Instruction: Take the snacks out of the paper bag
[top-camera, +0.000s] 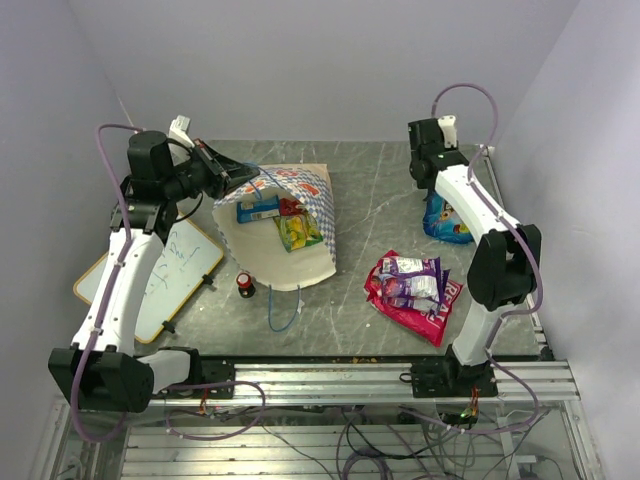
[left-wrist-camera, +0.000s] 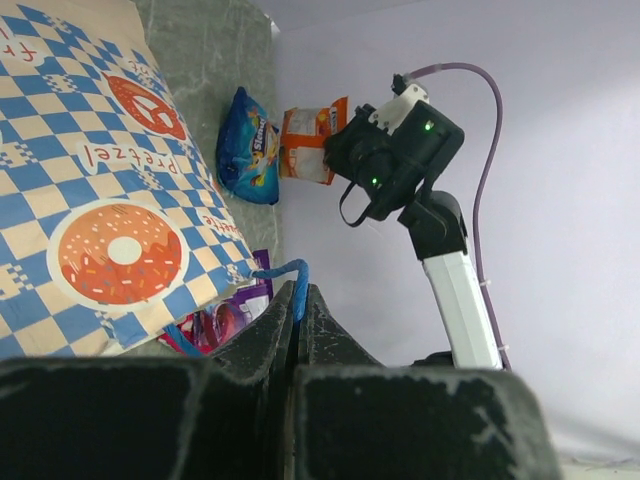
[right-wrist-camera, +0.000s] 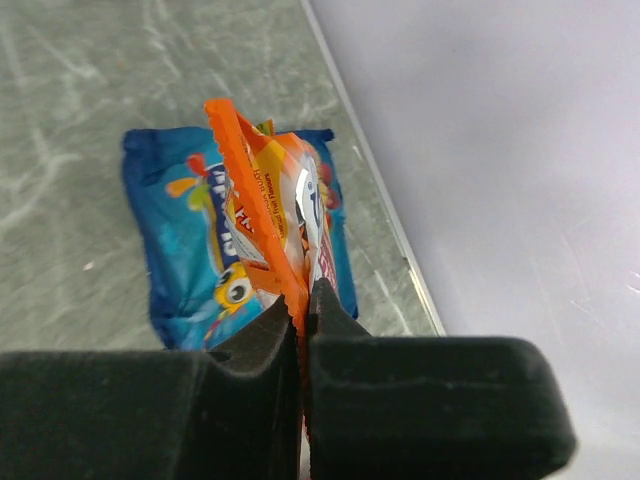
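Note:
The paper bag (top-camera: 300, 262) lies on the table with its mouth held up and open; it also shows in the left wrist view (left-wrist-camera: 100, 200). My left gripper (top-camera: 226, 173) is shut on its blue cord handle (left-wrist-camera: 285, 273). Inside I see a blue packet (top-camera: 258, 209) and a green-yellow packet (top-camera: 299, 232). My right gripper (right-wrist-camera: 305, 300) is shut on the edge of an orange packet (right-wrist-camera: 262, 210), held just above a blue packet (right-wrist-camera: 180, 250) lying at the far right (top-camera: 447, 222). A purple-white packet (top-camera: 412, 277) rests on a pink packet (top-camera: 405, 305) right of the bag.
A small red-and-white capped bottle (top-camera: 244, 285) stands just in front of the bag. A whiteboard (top-camera: 160, 270) lies at the left, partly under my left arm. The side walls stand close to both table edges.

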